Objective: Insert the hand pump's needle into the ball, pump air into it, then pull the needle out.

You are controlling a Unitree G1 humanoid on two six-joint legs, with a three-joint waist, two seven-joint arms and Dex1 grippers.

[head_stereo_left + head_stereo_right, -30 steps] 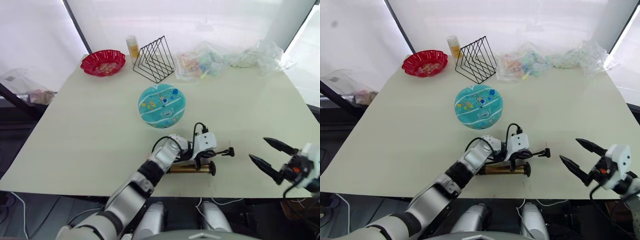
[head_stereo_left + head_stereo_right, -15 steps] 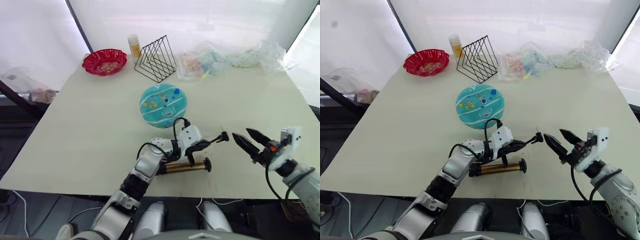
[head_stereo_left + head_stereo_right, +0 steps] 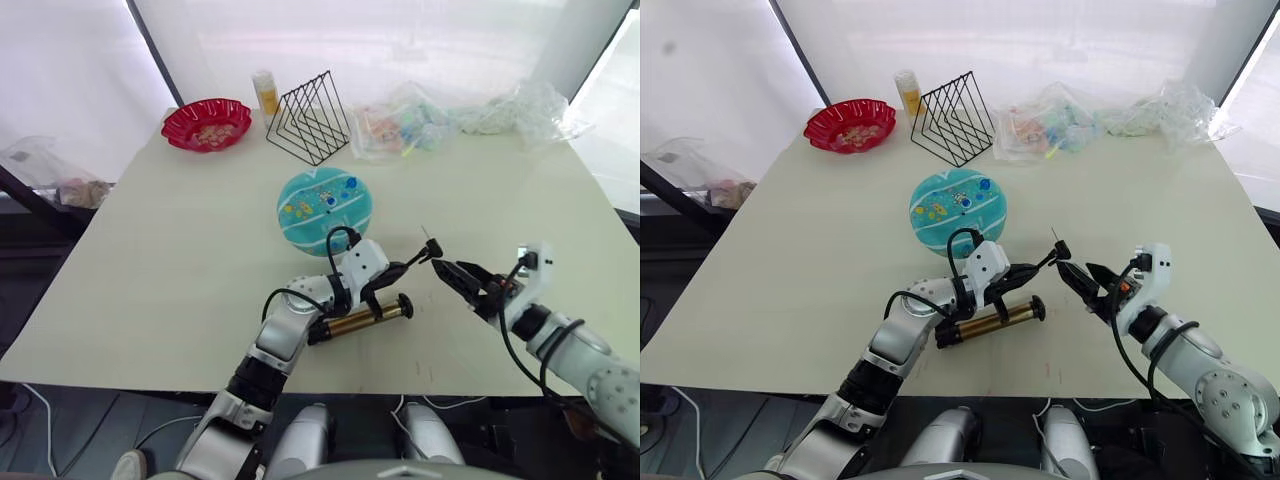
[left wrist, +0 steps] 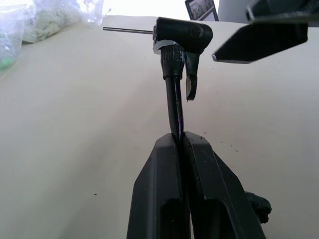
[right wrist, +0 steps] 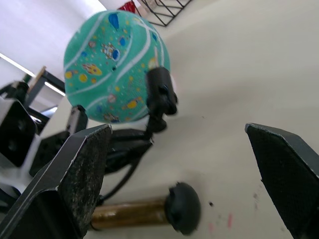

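Hose (image 4: pixel 175 112) is thin and bends easily; we pinch it in left claw (image 4: pixel 180 144) below the needle (image 4: pixel 127 31). Right claw (image 3: pixel 462 283) is wide, empty.

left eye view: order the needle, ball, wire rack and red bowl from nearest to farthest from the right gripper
From the right gripper:
1. needle, just beside its fingertips
2. ball, mid-table
3. wire rack, at the far edge
4. red bowl, far corner on the robot's left
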